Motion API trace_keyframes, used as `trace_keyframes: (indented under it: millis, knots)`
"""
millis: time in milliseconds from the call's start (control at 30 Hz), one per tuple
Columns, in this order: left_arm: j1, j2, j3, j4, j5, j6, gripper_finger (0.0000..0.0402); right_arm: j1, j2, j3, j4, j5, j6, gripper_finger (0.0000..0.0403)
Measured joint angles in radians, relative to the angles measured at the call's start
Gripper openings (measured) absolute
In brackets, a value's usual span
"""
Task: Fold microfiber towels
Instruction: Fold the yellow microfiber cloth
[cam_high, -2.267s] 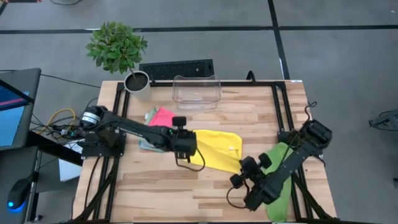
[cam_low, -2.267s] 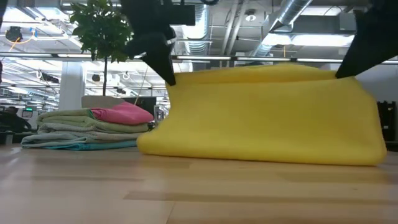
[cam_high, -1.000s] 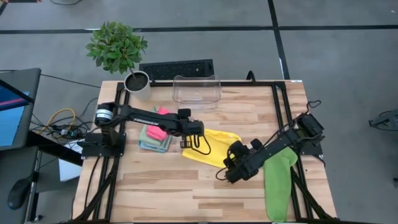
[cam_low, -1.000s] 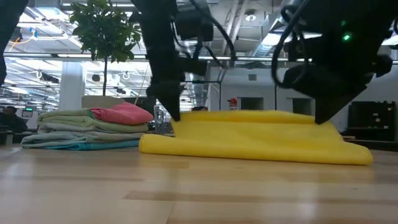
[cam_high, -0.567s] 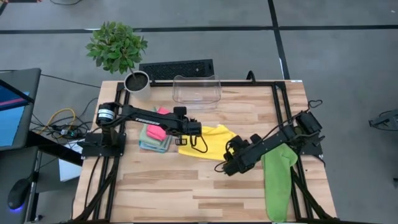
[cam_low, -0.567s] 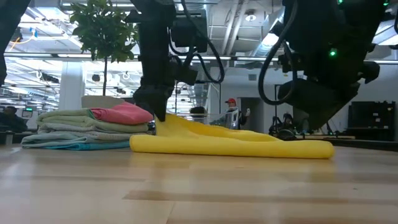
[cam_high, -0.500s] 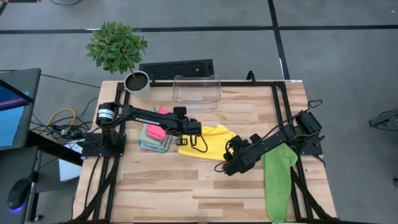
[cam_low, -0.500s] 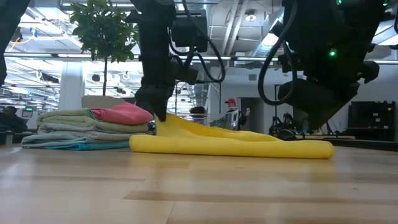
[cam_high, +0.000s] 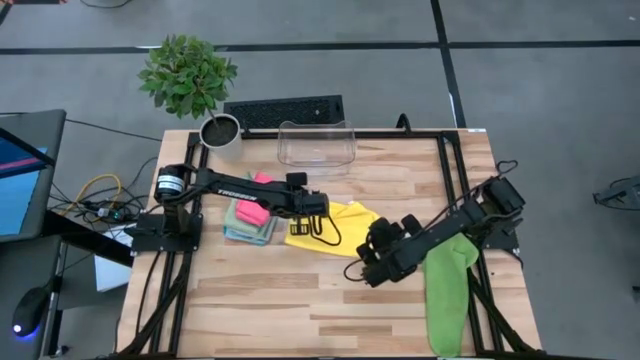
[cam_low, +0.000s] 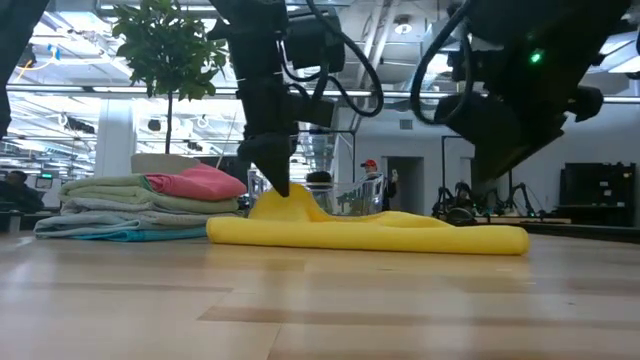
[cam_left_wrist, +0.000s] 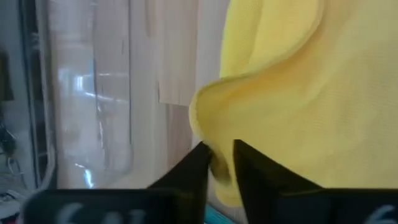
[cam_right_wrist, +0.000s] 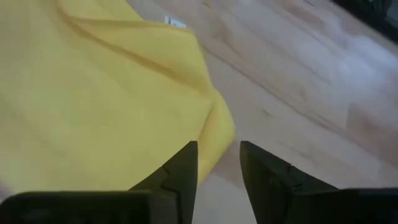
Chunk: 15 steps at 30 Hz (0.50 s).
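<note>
A yellow towel (cam_high: 338, 226) lies folded on the table's middle; in the low view it is a flat roll (cam_low: 380, 236). My left gripper (cam_high: 298, 221) stands at its left end, slightly open just over a raised bit of cloth (cam_low: 276, 203). My right gripper (cam_high: 360, 264) hangs open just off the towel's right end (cam_right_wrist: 214, 127), clear above it in the low view (cam_low: 486, 184). A stack of folded towels (cam_high: 248, 218) with a pink one on top rests left of the yellow one. A lime green towel (cam_high: 446, 292) lies over the table's right near edge. My left gripper's two fingers stand apart at the yellow towel's left end (cam_left_wrist: 219, 163), by a hemmed edge that curls up beside them. The fingers come slanting down from above. The cloth under them stands up in a small peak (cam_low: 276, 203); the rest lies flat on the table.
A clear plastic bin (cam_high: 316, 150) stands at the table's far edge, with a potted plant (cam_high: 220, 131) to its left and a keyboard (cam_high: 285, 110) behind it. Bare wood lies along the near edge (cam_high: 280, 310).
The yellow towel's upper layer has been laid down; it now lies flat and is shorter from left to right. My right gripper has come off the towel's right end and lifted clear. My left gripper stays at the left end, with the cloth peaked under it.
</note>
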Motion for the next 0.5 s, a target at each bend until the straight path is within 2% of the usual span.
trace_keyframes:
  millis: [200, 367, 500]
  knots:
    - [0.001, 0.000, 0.000, 0.001, -0.003, 0.004, 0.0158, -0.094, -0.002, -0.019, 0.019, -0.029, -0.125, 0.0159]
    - [0.001, 0.000, 0.000, -0.007, -0.012, -0.022, 0.0239, -0.186, -0.006, -0.019, 0.053, -0.054, -0.306, 0.0196]
    - [-0.004, -0.002, 0.000, -0.052, -0.039, -0.057, 0.0282, -0.263, -0.008, -0.019, 0.076, -0.041, -0.453, 0.0221]
